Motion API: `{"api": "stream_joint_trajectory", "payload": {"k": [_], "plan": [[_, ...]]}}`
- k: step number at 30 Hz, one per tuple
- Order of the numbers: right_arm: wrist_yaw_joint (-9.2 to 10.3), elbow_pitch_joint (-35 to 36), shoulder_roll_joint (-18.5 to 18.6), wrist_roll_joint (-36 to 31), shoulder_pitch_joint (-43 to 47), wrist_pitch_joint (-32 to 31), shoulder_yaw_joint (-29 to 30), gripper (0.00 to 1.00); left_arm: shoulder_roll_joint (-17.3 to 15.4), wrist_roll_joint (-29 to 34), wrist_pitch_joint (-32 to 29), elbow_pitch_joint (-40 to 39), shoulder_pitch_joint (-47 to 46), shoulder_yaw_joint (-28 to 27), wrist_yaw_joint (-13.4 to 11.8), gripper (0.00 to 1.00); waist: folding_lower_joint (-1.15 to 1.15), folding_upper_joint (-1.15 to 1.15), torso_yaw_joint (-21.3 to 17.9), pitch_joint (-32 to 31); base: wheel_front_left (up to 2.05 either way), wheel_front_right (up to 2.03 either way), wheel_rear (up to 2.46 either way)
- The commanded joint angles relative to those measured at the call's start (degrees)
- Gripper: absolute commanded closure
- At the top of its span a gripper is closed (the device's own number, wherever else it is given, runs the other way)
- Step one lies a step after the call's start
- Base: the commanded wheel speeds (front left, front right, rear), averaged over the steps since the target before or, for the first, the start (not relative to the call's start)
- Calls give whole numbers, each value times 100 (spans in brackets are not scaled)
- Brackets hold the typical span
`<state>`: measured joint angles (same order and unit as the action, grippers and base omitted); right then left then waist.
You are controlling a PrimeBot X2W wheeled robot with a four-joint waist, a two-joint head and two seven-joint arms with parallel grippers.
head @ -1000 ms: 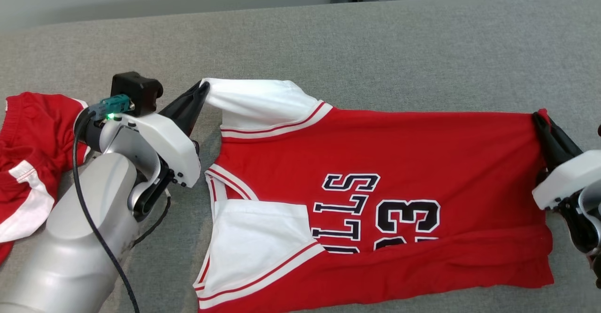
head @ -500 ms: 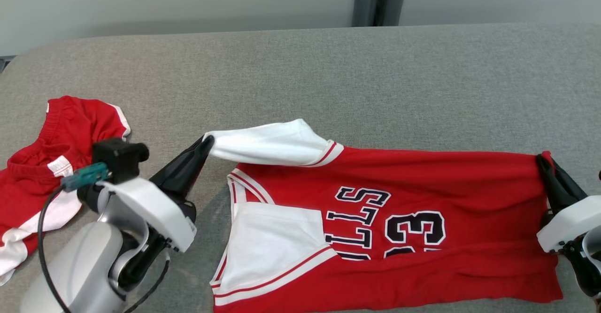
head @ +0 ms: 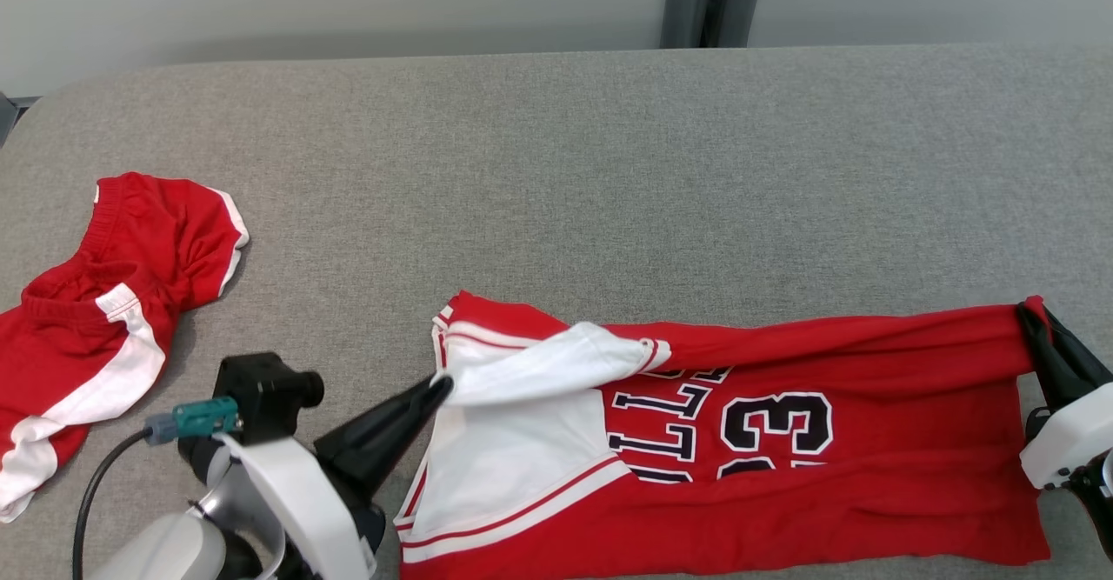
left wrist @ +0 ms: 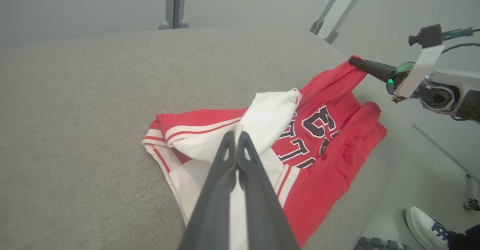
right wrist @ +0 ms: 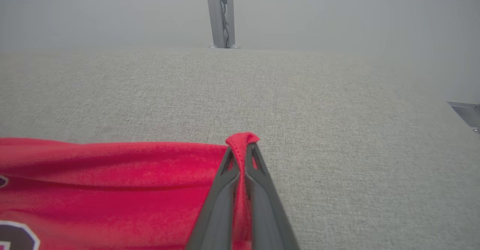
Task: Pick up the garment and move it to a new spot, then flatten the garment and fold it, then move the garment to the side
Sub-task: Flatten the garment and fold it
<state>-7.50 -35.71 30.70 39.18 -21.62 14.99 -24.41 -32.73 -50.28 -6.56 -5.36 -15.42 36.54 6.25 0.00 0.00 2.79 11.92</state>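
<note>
The garment (head: 783, 493) is a red jersey with white sleeves and dark lettering, lying sideways on the grey table (head: 556, 171). Its far long edge is lifted and folding toward me. My left gripper (head: 439, 383) is shut on the white sleeve tip, also seen in the left wrist view (left wrist: 236, 133). My right gripper (head: 1032, 312) is shut on the red hem corner at the far right, clear in the right wrist view (right wrist: 242, 141). The jersey (left wrist: 330, 130) hangs between both grips, and the right gripper (left wrist: 354, 59) shows there too.
Red shorts with white stripes (head: 96, 302) lie crumpled at the table's left end. A grey post (head: 709, 2) stands behind the far edge. A person's white shoe (left wrist: 423, 223) is on the floor past the table's right end.
Both grippers have drawn the jersey's far edge toward me, and the left one carried the white sleeve over the other one. The head camera tilted up between the first two frames.
</note>
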Motion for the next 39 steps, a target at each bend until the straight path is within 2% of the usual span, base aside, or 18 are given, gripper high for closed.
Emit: {"api": "stream_joint_trajectory", "payload": {"k": [1, 5, 10, 15, 21, 31, 39], "plan": [[2, 8, 45, -41, 78, 29, 37, 100, -131, -67, -78, -94, 86, 17, 33, 100, 0, 0, -2, 7, 0, 0, 0], [2, 167, 166, -482, 162, 30, 51, 100, -558, -160, -481, -547, 353, 267, 61, 100, 0, 0, -1, 38, 0, 0, 0], [2, 503, 410, -1039, 323, 29, -95, 100, -701, -186, -751, -731, 447, 461, 68, 100, 0, 0, -16, 58, 0, 0, 0], [2, 962, 867, -1730, 513, 29, -429, 100, -728, -198, -848, -773, 453, 573, 79, 100, 0, 0, -53, 64, 0, 0, 0], [2, 1336, 1217, -2135, 814, 29, -466, 100, -761, -320, -1021, -794, 527, 687, 86, 100, 0, 0, -114, 46, 0, 0, 0], [2, 1936, 1489, -2781, 1285, 29, -443, 100, -973, -732, -1404, -939, 634, 813, 101, 100, 0, 0, -140, 4, 0, 0, 0], [2, 1835, 1548, -2814, 1408, 29, -525, 100, -1077, -896, -1601, -1032, 632, 861, 99, 100, 0, 0, -98, -1, 0, 0, 0]]}}
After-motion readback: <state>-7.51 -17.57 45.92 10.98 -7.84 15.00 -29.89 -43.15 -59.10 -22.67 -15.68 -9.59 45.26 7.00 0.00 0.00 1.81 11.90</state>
